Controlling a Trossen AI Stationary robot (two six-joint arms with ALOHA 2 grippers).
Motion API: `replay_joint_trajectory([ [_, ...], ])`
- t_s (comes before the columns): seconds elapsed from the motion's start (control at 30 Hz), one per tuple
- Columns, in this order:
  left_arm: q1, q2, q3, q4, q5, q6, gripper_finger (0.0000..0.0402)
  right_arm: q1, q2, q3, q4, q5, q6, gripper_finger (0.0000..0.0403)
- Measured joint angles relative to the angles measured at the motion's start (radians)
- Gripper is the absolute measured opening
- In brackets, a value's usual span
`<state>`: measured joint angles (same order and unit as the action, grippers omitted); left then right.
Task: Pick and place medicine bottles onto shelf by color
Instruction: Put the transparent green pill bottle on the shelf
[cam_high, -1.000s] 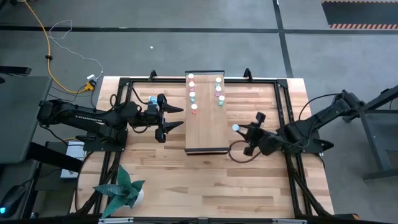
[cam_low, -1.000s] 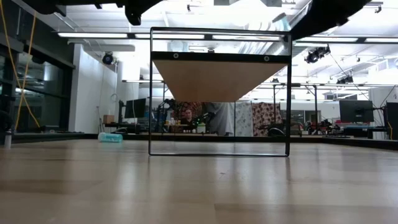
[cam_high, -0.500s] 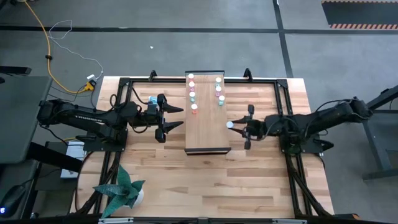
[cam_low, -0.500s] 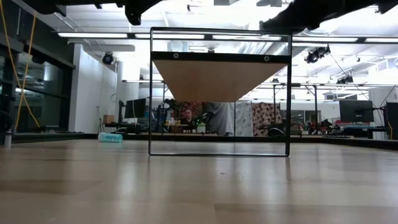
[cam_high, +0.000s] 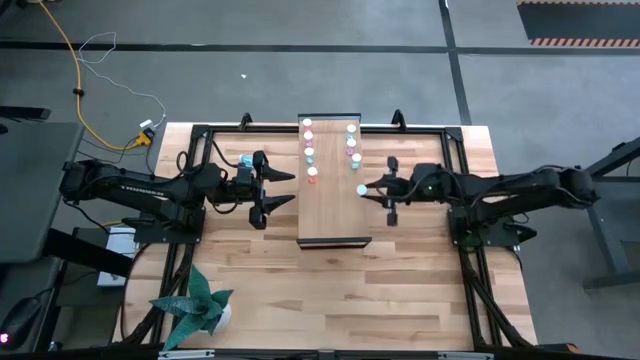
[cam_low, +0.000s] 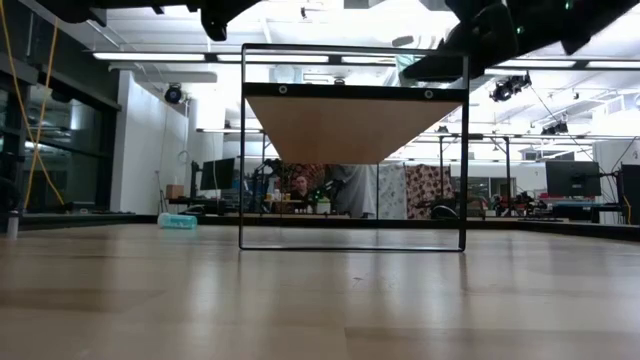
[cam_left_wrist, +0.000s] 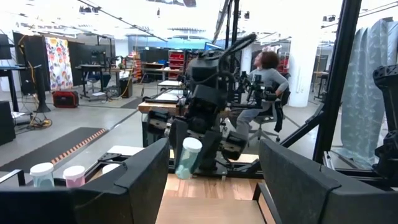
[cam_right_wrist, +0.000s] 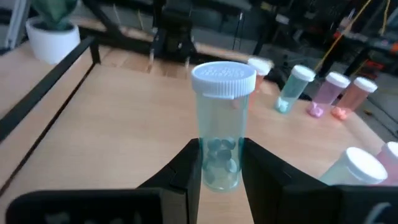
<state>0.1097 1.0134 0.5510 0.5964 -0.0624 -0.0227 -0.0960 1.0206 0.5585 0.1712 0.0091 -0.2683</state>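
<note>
High view: your right gripper (cam_high: 372, 189) was over the shelf (cam_high: 333, 225), at its right edge, clamped on a teal bottle (cam_high: 361, 189) w/ white cap. Your left gripper (cam_high: 283, 188) waited just off the shelf's left edge, fingers spread, holding nothing. Other bottles stood in two columns toward the shelf's far end: left column (cam_high: 309, 151), right column (cam_high: 354, 146). The held bottle sat just short of the right column's nearest vial.

Low view: only the shelf's underside (cam_low: 345, 125) and wire frame showed, besides a teal bottle lying on the table at the left. A person sat in the room beyond.

Left wrist view: across the shelf you saw the right arm carrying the teal bottle (cam_left_wrist: 187, 158), tilted a bit. Three capped vials (cam_left_wrist: 57, 175) stood at the shelf's side.

Right wrist view: fingers (cam_right_wrist: 190, 168) pinched the teal bottle (cam_right_wrist: 221, 129) low on its body; it held small pills, approx. a third full. Teal, pink and orange-pink vials (cam_right_wrist: 326, 94) stood in a row ahead; another white cap (cam_right_wrist: 361, 164) was close beside.

Risks, judged: the low pinch probably leaves the bottle top-heavy, so it could tip on release. If you set it down too near the neighbours, a finger might knock one over. A drop at the shelf's edge might roll off.
</note>
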Motion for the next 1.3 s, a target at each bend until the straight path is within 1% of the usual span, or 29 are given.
replay_joint_trajectory([
  [0.1, 0.000, 0.000, 0.000, -0.001, 0.000, -0.001, 0.0239, -0.056, 0.000, -0.109, 0.192, -0.045, -0.003, 0.0085],
  [0.2, -0.002, 0.000, 0.000, -0.001, 0.000, -0.001, 0.0239, -0.108, -0.026, -0.210, 0.403, -0.045, -0.017, 0.0085],
  [0.27, -0.002, 0.000, 0.000, -0.001, 0.000, -0.001, 0.0239, -0.139, -0.043, -0.265, 0.546, -0.047, 0.005, 0.0085],
  [0.37, -0.002, 0.000, 0.000, -0.001, 0.000, 0.000, 0.0239, -0.173, -0.040, -0.335, 0.648, -0.084, 0.083, 0.0085],
  [0.43, -0.002, 0.000, 0.000, 0.000, 0.000, -0.001, 0.0239, -0.185, -0.041, -0.360, 0.665, -0.114, 0.124, 0.0085],
  [0.63, -0.002, 0.000, 0.000, 0.011, 0.000, -0.003, 0.0239, -0.183, -0.041, -0.390, 0.675, -0.140, 0.198, 0.0085],
  [0.83, -0.002, 0.000, 0.000, 0.023, 0.000, -0.001, 0.0239, -0.183, -0.040, -0.390, 0.716, -0.139, 0.186, 0.0085],
  [0.97, -0.002, 0.000, 0.000, 0.028, 0.000, -0.001, 0.0239, -0.183, -0.040, -0.390, 0.746, -0.138, 0.233, 0.0085],
  [1.13, -0.002, 0.000, 0.000, 0.030, 0.000, -0.001, 0.0239, -0.183, -0.040, -0.390, 0.762, -0.137, 0.235, 0.0089],
  [1.3, -0.002, 0.000, 0.000, 0.030, -0.001, 0.000, 0.0239, -0.183, -0.006, -0.390, 0.785, -0.135, 0.228, 0.0094],
])
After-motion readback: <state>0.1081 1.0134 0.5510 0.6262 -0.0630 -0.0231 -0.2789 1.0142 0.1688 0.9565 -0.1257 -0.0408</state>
